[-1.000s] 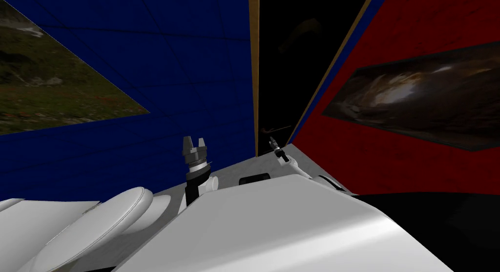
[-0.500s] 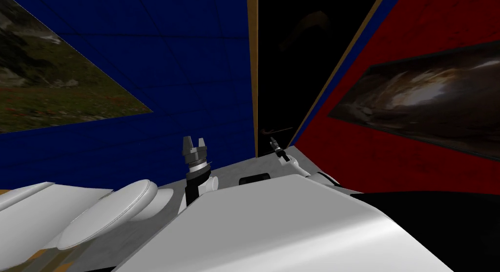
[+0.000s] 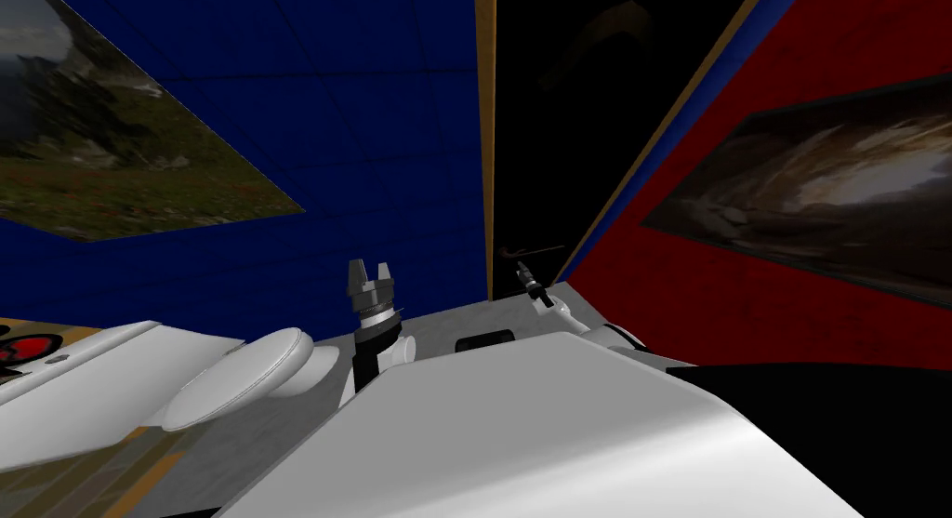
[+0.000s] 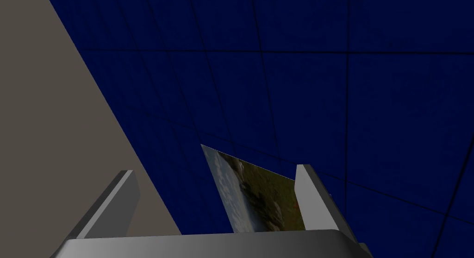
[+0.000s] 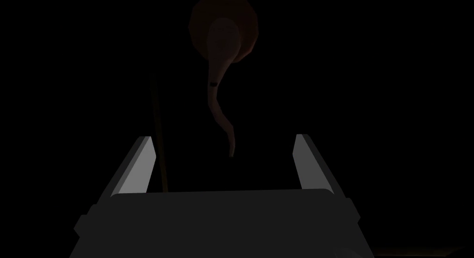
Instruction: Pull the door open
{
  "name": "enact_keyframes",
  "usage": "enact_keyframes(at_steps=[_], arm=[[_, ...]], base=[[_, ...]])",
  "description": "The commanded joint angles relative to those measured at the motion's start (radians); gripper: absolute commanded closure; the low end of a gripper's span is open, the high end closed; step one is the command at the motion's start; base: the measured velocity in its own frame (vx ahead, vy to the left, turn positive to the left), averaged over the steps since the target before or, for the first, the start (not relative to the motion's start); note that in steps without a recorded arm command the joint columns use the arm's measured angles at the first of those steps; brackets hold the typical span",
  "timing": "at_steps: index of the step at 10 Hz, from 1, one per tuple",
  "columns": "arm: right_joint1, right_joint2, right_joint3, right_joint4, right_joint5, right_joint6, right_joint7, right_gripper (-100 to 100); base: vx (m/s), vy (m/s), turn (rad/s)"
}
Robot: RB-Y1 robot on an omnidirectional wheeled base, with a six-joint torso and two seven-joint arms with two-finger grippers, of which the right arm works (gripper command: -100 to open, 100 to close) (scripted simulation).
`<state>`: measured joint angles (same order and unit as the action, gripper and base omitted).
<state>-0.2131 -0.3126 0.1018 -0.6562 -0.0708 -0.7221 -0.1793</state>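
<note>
The door [image 3: 558,122] is so dark that it reads as an almost black panel between an orange frame strip [image 3: 483,122] beside the blue wall [image 3: 325,122] and a second slanting strip against the red wall [image 3: 790,66]. Its surface and edges are hard to make out. In the head view the handle [image 3: 522,252] shows as a thin faint line low on that dark panel.

The right gripper [image 3: 527,280] sits just below the handle, small and partly hidden behind the forearm. In the right wrist view the right gripper [image 5: 222,138] is spread, both fingers [image 5: 134,169] apart and touching nothing. The handle [image 5: 214,74] is a dim curved lever hanging from a round plate. Its tip reaches down between the fingers, nearer the middle than either blade. Whether the lever lies within their reach or beyond it cannot be told in the gloom.

The left gripper [image 3: 371,271] is raised before the blue wall, well apart from the door, and the left gripper [image 4: 215,171] is also spread and empty.
</note>
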Motion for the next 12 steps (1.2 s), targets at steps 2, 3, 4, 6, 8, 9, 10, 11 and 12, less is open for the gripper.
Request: enact_keyframes(at_steps=[2, 3, 4, 6, 8, 9, 10, 11, 12], arm=[[0.015, -0.01, -0.025, -0.01, -0.007, 0.003, 0.001, -100], [0.02, -0.021, -0.055, 0.007, -0.015, -0.005, 0.0, -100], [0.02, -0.021, -0.055, 0.007, -0.015, -0.005, 0.0, -100], [0.028, -0.04, -0.106, 0.034, -0.029, -0.018, -0.001, -100], [0.031, -0.046, -0.123, 0.047, -0.034, -0.022, -0.001, -100], [0.037, -0.058, -0.155, 0.061, -0.042, -0.03, -0.002, -100], [0.037, -0.058, -0.155, 0.093, -0.042, -0.03, -0.002, -100], [0.037, -0.058, -0.155, 0.063, -0.042, -0.03, -0.002, -100], [0.041, -0.068, -0.182, 0.075, -0.049, -0.037, -0.002, -100]], base=[[0.064, 0.007, 0.166], [0.073, 0.021, 0.208], [0.07, 0.015, 0.153], [0.077, 0.01, 0.263], [0.093, -0.005, 0.151], [0.079, 0.0, 0.208], [0.065, -0.014, 0.174], [0.028, -0.011, -0.003], [0.047, -0.014, 0.231]])
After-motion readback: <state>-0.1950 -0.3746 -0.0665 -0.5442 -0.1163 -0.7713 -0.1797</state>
